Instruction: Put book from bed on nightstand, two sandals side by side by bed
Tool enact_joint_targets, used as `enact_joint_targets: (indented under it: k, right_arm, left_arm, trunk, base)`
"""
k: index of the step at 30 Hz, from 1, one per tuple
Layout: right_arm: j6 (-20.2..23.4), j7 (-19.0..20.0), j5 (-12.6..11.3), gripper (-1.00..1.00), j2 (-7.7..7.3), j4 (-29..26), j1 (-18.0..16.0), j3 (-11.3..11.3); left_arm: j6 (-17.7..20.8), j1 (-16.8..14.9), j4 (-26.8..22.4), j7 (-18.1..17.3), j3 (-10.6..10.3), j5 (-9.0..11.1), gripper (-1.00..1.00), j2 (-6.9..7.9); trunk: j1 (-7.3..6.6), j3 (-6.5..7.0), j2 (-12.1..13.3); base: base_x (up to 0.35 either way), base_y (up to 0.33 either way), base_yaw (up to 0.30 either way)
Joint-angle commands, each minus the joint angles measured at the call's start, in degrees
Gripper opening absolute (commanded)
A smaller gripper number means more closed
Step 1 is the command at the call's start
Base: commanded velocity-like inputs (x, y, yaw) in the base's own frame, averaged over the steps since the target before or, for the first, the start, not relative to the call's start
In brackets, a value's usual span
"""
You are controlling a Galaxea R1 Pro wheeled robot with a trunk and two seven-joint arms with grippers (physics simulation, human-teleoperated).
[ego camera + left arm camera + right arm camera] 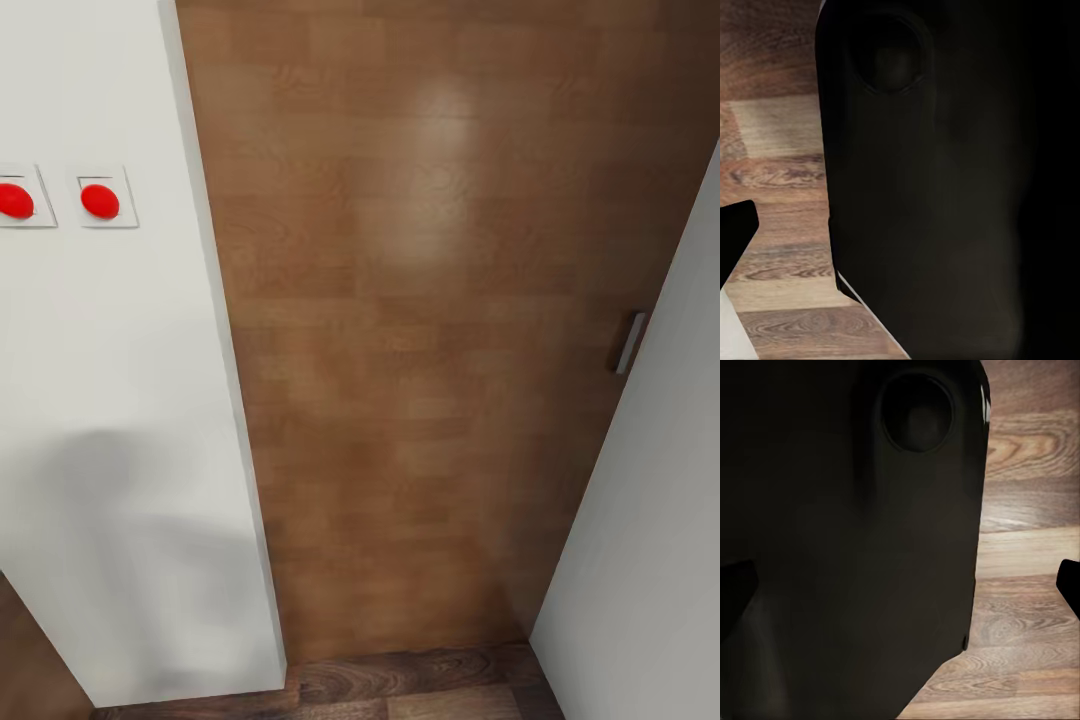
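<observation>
The book, the bed, the nightstand and the sandals are out of view. In the head view I face a closed brown wooden door (420,330) set between white walls. In the right wrist view my right gripper (900,585) is open, its dark fingertips (735,589) at the two side edges with nothing between them, in front of my own black body (847,547). In the left wrist view one dark fingertip (735,232) of my left gripper (900,232) sits at the edge, spread wide; the other is lost against my black body (945,187).
A white wall (110,400) at the left carries two red switches (99,200). Another white wall (650,520) closes the right side, with a small handle (628,342) at the door's edge. Wood plank floor (420,690) lies below the door.
</observation>
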Motion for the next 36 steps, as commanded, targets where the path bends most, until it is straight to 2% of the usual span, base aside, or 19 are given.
enact_joint_targets:
  k: [1,36]
  right_arm:
    - [0.18,0.18,-0.33,1.00,-0.09,-0.21,-0.01,-0.33]
    - [0.21,0.18,-0.32,1.00,-0.09,-0.18,-0.01,-0.45]
  left_arm:
    - [-0.20,-0.09,-0.09,0.33,-0.09,0.03,1.00,-0.18]
    - [-0.19,-0.09,-0.09,1.00,-0.23,0.02,1.00,-0.18]
  trunk:
    - [0.00,-0.03,-0.02]
    - [0.00,-0.03,-0.02]
  base:
    - [0.000,0.000,0.000]
    - [0.000,0.000,0.000]
